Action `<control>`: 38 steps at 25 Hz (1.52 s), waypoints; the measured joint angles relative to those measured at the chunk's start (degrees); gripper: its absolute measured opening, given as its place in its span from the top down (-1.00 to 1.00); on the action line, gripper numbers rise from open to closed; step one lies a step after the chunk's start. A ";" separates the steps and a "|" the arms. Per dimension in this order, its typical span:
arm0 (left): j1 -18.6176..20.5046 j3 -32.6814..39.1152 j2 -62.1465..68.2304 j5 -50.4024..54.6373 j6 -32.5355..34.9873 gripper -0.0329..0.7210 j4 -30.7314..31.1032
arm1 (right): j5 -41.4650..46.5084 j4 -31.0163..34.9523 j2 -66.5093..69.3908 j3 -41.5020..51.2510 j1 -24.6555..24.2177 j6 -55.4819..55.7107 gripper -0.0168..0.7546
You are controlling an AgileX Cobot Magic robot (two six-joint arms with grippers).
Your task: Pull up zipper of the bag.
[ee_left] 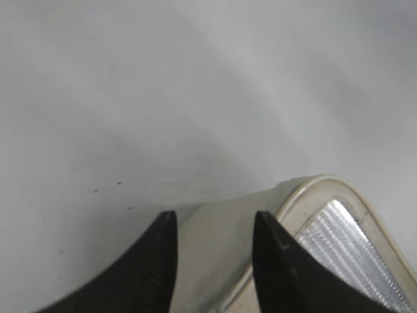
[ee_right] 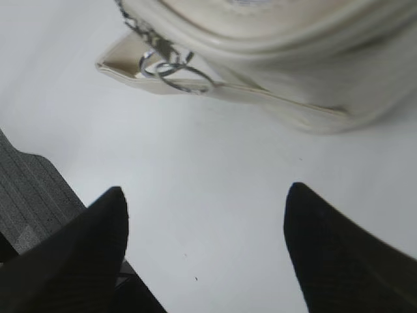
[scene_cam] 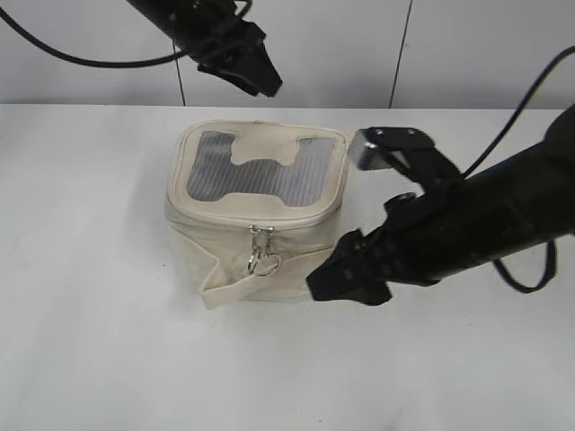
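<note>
A cream fabric bag with a grey mesh window on top sits in the middle of the white table. Its metal zipper pull with rings hangs at the front face; it also shows in the right wrist view. My right gripper is open and empty, low over the table to the right of the pull, short of the bag. My left gripper is open and empty, raised above the bag's back edge; in the left wrist view its fingers frame a corner of the bag.
A white table carries the bag. A pale wall with dark vertical seams stands behind. Black cables run from both arms. A loose fabric strap lies at the bag's front left base.
</note>
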 joint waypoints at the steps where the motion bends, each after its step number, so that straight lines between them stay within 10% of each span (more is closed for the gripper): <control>1: 0.48 0.00 -0.97 0.24 -1.24 0.13 1.36 | 2.49 -3.00 -1.36 0.00 -2.11 2.93 -0.55; 11: 2.48 8.19 -12.60 2.37 -15.49 0.25 19.01 | 15.97 -28.11 -8.15 0.00 -19.48 28.92 -0.55; 26: 2.53 64.63 -77.01 -11.58 -32.44 0.30 31.95 | 35.41 -45.30 -41.61 1.03 -20.04 39.35 -0.55; 38: 2.53 80.35 -126.36 -0.02 -39.72 0.26 41.32 | 35.84 -56.48 -82.67 13.51 -20.08 50.47 -0.55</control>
